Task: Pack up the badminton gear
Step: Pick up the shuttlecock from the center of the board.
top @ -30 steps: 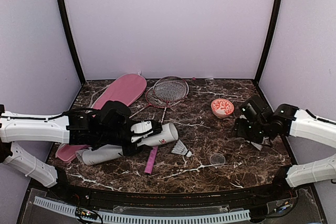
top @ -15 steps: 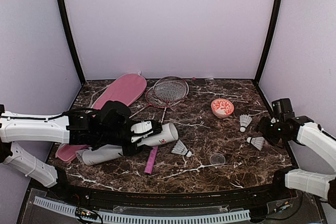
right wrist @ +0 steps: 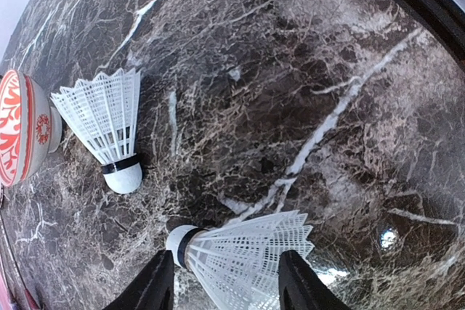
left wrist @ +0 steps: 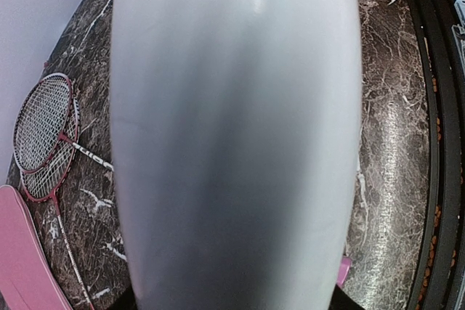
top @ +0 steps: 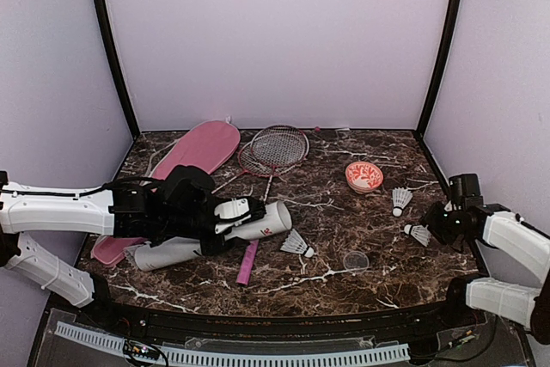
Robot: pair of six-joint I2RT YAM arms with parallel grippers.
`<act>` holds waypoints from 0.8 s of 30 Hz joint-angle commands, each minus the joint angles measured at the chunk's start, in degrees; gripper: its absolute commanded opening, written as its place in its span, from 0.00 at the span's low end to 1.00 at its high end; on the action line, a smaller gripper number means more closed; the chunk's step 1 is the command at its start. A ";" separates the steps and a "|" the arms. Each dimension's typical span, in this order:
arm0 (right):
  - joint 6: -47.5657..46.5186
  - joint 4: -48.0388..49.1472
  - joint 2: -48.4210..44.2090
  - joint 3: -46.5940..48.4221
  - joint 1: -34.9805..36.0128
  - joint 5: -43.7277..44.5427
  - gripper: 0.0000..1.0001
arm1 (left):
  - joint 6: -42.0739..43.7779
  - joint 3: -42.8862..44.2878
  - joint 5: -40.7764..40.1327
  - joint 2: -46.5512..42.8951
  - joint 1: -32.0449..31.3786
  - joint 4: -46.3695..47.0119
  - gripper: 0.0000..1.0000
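Two claws in view: left claw (top: pixel 225 215) clenched on white tube (top: pixel 266 221), sideways at near-left of table (top: pixel 344 212). Right claw (right wrist: pixel 227 284) straddles a shuttlecock (right wrist: pixel 243 255) at right edge; cannot tell if pinched. Rackets (top: pixel 277 148), pink bag (top: pixel 204 147) far left.

Two rackets (top: pixel 279 145), three shuttlecocks (top: pixel 296 244), one tube (top: pixel 268 221), one bag (top: pixel 202 148), one bowl (top: pixel 363 176).

The blurred white tube (left wrist: pixel 232 136) is filling the left wrist view; the left arm (top: pixel 60 208) is half covering the pink bag (top: pixel 206 145)
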 commanded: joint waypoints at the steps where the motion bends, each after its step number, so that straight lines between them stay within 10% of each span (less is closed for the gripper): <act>1: -0.07 3.14 -1.03 -1.99 -0.27 -0.19 0.47 | -0.69 0.13 0.31 0.26 -0.26 -0.01 0.56; 24: -0.42 7.15 -4.21 -5.33 -0.32 -3.88 0.00 | -0.76 0.40 0.62 0.62 -0.35 -0.65 0.56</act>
